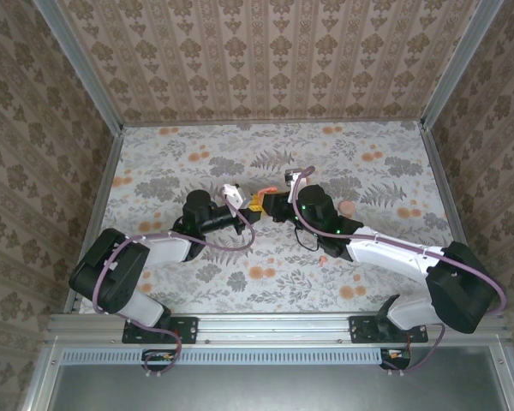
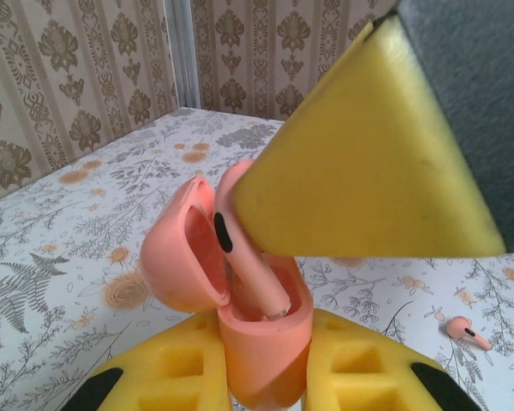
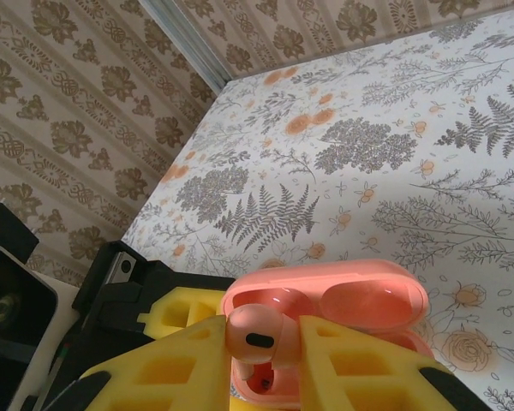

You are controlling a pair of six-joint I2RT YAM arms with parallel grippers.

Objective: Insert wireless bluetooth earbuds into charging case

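Note:
My left gripper (image 2: 265,355) is shut on the base of the salmon-pink charging case (image 2: 270,342), holding it upright between yellow foam fingers (image 2: 176,364). The case lid (image 2: 178,257) hangs open to the back. My right gripper (image 3: 270,351) is shut on one coral earbud (image 3: 259,338); its stem reaches down into the open case (image 3: 360,295). From the left wrist, this earbud (image 2: 240,248) slants into the case's well under the right gripper's yellow finger (image 2: 368,154). The second earbud (image 2: 468,332) lies loose on the table. In the top view both grippers (image 1: 244,214) (image 1: 272,204) meet at mid-table.
The floral-print tablecloth (image 1: 197,154) covers the table, dotted with flat orange flower blotches (image 1: 257,272). Patterned walls (image 1: 265,51) close in the back and both sides. A metal corner post (image 2: 180,51) stands at the back. The left gripper's black body (image 3: 111,291) sits close beside the right fingers.

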